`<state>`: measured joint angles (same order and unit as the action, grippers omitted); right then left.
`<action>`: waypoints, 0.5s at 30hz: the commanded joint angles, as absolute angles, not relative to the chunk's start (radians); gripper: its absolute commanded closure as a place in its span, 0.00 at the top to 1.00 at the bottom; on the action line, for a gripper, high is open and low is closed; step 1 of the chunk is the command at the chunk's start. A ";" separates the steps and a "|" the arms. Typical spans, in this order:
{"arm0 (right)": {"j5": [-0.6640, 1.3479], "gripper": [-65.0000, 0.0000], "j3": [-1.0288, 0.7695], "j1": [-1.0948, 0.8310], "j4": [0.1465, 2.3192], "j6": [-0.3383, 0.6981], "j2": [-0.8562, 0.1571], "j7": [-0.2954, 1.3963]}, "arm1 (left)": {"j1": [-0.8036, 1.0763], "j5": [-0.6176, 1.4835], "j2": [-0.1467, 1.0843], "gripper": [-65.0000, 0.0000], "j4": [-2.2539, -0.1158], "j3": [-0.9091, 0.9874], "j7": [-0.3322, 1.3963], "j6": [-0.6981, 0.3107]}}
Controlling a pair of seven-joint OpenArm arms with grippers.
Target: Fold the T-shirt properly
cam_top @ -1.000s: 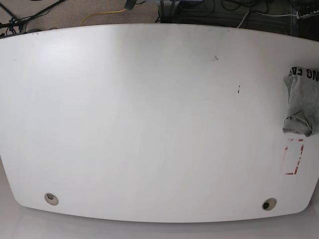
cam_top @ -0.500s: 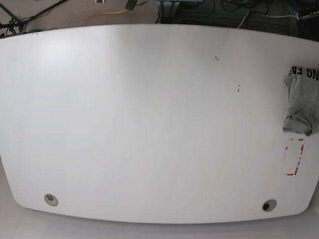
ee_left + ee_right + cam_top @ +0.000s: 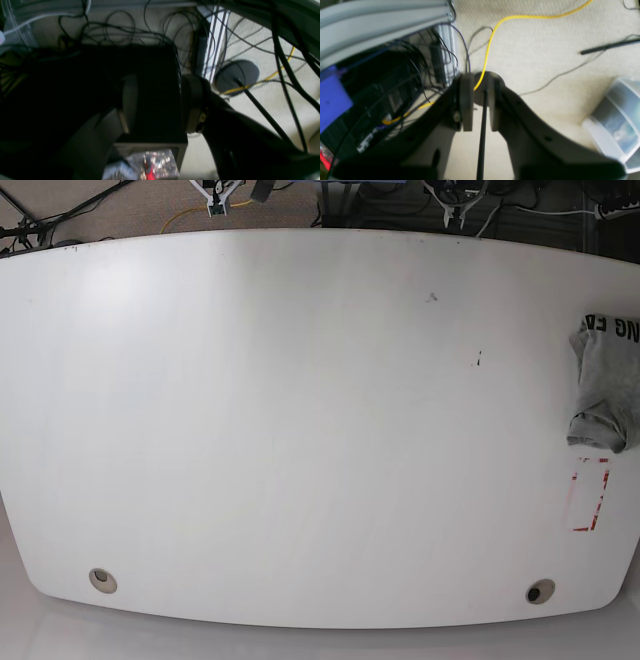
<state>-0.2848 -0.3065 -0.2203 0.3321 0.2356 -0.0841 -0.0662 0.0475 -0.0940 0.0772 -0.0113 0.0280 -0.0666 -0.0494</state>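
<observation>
The grey T-shirt (image 3: 607, 385) lies bunched at the table's right edge, black letters showing on its top part, cut off by the frame. Both grippers hang beyond the far edge of the white table (image 3: 300, 430), far from the shirt. In the base view only the tips of my right gripper (image 3: 218, 198) and left gripper (image 3: 455, 205) show. The left gripper (image 3: 160, 105) is partly open over a black box, with nothing between its fingers. The right gripper (image 3: 480, 100) is open by a narrow gap above the carpet, holding nothing.
A red dashed rectangle (image 3: 588, 495) is marked on the table below the shirt. Two round holes (image 3: 102, 580) (image 3: 540, 591) sit near the front edge. Behind the table are cables, a yellow cable (image 3: 495, 32), a black box (image 3: 112, 87) and a clear plastic bin (image 3: 615, 120).
The tips of both grippers have come into the base view at the table's far edge. The T-shirt has not moved.
</observation>
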 commanded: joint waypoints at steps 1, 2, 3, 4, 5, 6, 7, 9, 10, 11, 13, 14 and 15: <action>-0.285 0.16 -0.308 -0.214 0.332 0.234 -0.088 -0.053 | 0.035 -0.096 0.071 0.40 -0.007 0.028 -0.036 -0.027; -0.285 0.16 -0.308 -0.209 0.332 0.234 -0.087 -0.044 | 0.031 -0.096 0.067 0.40 -0.007 0.028 -0.025 -0.025; -0.283 0.16 -0.308 -0.206 0.332 0.234 -0.087 -0.038 | 0.028 -0.096 0.064 0.40 -0.007 0.028 -0.019 -0.024; -0.282 0.16 -0.308 -0.200 0.332 0.234 -0.087 -0.028 | 0.025 -0.096 0.062 0.40 -0.007 0.028 -0.012 -0.024; -0.282 0.16 -0.308 -0.199 0.332 0.234 -0.087 -0.022 | 0.021 -0.096 0.062 0.40 -0.007 0.028 -0.008 -0.024; -0.283 0.16 -0.308 -0.199 0.332 0.234 -0.087 -0.018 | 0.019 -0.096 0.062 0.40 -0.007 0.028 -0.008 -0.024; -0.285 0.16 -0.308 -0.196 0.332 0.234 -0.085 -0.016 | 0.019 -0.096 0.062 0.40 -0.007 0.028 -0.008 -0.024; -0.286 0.16 -0.308 -0.193 0.331 0.234 -0.085 -0.015 | 0.021 -0.096 0.062 0.40 -0.007 0.028 -0.008 -0.024; -0.286 0.16 -0.308 -0.193 0.331 0.234 -0.085 -0.015 | 0.022 -0.096 0.062 0.40 -0.007 0.028 -0.008 -0.024; -0.286 0.16 -0.308 -0.193 0.331 0.236 -0.085 -0.015 | 0.022 -0.096 0.061 0.40 -0.007 0.028 -0.010 -0.024; -0.286 0.16 -0.308 -0.193 0.331 0.239 -0.085 -0.016 | 0.022 -0.096 0.061 0.40 -0.007 0.028 -0.012 -0.024; -0.286 0.16 -0.308 -0.193 0.331 0.239 -0.085 -0.016 | 0.024 -0.096 0.061 0.40 -0.007 0.028 -0.012 -0.025; -0.286 0.16 -0.308 -0.193 0.331 0.240 -0.085 -0.016 | 0.024 -0.096 0.061 0.40 -0.007 0.028 -0.013 -0.025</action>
